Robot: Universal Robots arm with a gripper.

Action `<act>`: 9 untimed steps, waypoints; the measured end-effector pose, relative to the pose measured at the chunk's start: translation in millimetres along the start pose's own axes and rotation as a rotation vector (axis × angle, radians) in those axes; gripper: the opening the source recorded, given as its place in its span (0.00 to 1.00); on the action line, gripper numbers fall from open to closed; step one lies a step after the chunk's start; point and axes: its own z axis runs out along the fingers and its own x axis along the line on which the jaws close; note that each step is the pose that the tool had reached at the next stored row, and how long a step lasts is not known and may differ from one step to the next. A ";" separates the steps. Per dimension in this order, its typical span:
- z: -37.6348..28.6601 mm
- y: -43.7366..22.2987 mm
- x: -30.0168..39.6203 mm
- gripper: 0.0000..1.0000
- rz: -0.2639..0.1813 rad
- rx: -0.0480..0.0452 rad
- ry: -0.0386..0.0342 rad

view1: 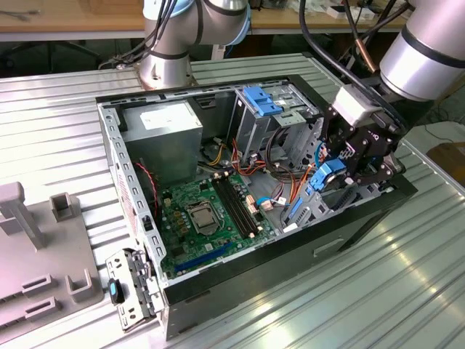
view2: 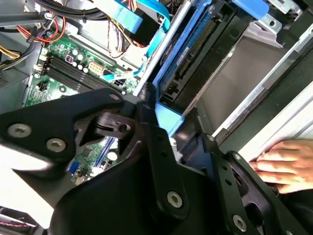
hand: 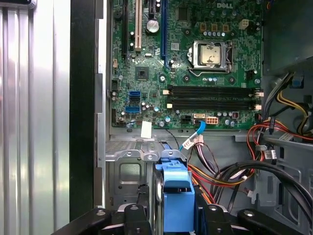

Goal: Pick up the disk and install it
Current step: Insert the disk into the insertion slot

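We see a ribbed metal counter (view1: 305,313) with an open computer case (view1: 240,273) lying on its side on it, open face up. The arm (view1: 425,51) comes in from the exterior view's right and reaches down into the case's end on that side. A grey plastic fixture (view1: 36,247) sits on the counter at the exterior view's left, apart from the case. Inside the case, a grey power supply (view1: 163,131) with a white label takes the far corner, and the green motherboard (view1: 211,218) lies flat beside it, memory slots empty. The gripper (view1: 338,173) is clamped on the disk (view1: 328,178). In the first wrist view we see black fingers (hand: 137,215) on either side of the blue carrier. The disk is held on edge inside the case, at the drive bay end, just past the motherboard's edge and beside a bundle of red, yellow and black cables (hand: 234,166). Whether it touches the bay we cannot tell. In the second wrist view a person's hand (view2: 286,164) lies flat on a pale surface just outside the case's black wall. A small blue latch (view1: 263,102) sits on top of the metal drive cage.
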 end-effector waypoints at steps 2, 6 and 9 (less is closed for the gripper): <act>-0.3 0.0 0.0 0.44 0.000 0.0000 0.0007; -16.3 -0.3 -0.7 0.44 0.000 -0.0025 0.0027; -33.4 -1.1 -1.5 0.44 0.000 -0.0026 0.0042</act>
